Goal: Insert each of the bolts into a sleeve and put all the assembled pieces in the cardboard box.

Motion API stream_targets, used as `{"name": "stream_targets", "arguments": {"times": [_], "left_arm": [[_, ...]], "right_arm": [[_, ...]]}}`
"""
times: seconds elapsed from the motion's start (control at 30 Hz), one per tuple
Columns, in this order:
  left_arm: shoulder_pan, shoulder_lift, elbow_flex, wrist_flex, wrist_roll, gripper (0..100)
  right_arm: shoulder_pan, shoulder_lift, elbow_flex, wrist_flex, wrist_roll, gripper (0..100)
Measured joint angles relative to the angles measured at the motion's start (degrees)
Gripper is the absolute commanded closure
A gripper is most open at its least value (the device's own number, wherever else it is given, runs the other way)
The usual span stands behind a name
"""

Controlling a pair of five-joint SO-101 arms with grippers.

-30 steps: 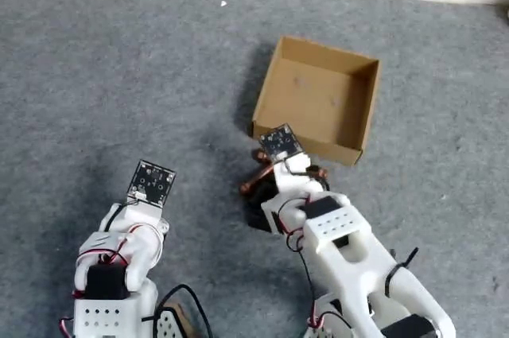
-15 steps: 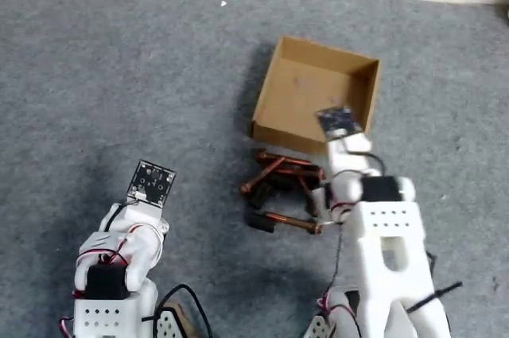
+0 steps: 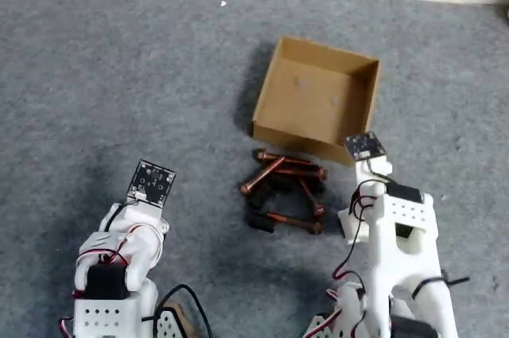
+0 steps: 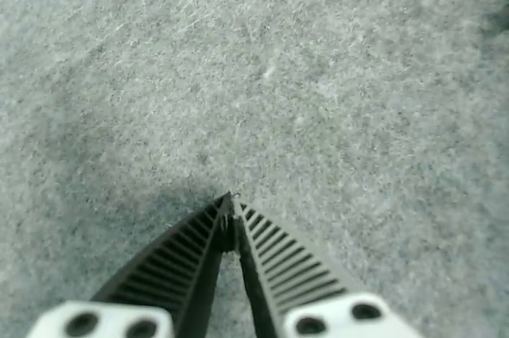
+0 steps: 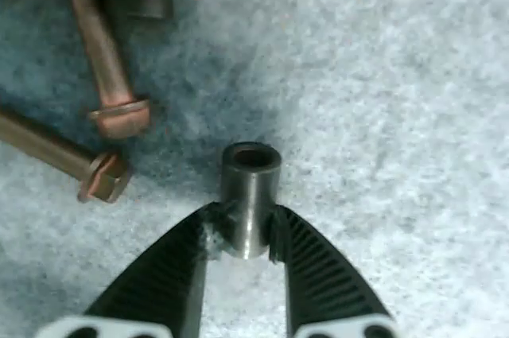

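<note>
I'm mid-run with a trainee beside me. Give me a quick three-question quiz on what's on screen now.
1. Fill in: the loose bolts lie on the carpet beside the ___.
2. The right pincer grips: A) a bolt B) a sleeve C) nothing.
3. True or false: the left pincer is shut on a bolt.
Key: 1 box; 2 B; 3 false, it is shut on nothing.
</note>
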Motion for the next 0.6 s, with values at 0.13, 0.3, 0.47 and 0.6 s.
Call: {"name": "stream_targets", "arguments": {"times": [0.13, 0.3, 0.47, 0.6], "left_arm": [[0.0, 0.0, 0.0, 0.0, 0.0, 99], [0.0, 0.0, 0.0, 0.0, 0.0, 99], [0.0, 0.0, 0.0, 0.0, 0.0, 99], [0.0, 0.0, 0.0, 0.0, 0.0, 99]], "right_arm": [[-0.26, 1.49, 0.0, -0.26, 0.0, 89.8], [-0.26, 2.02, 0.7, -5.63, 0.0, 91.5], [0.18, 1.23, 4.31, -10.99, 0.09, 99.2], [0.35, 1.14, 5.45, -12.4, 0.09, 99.1]]}}
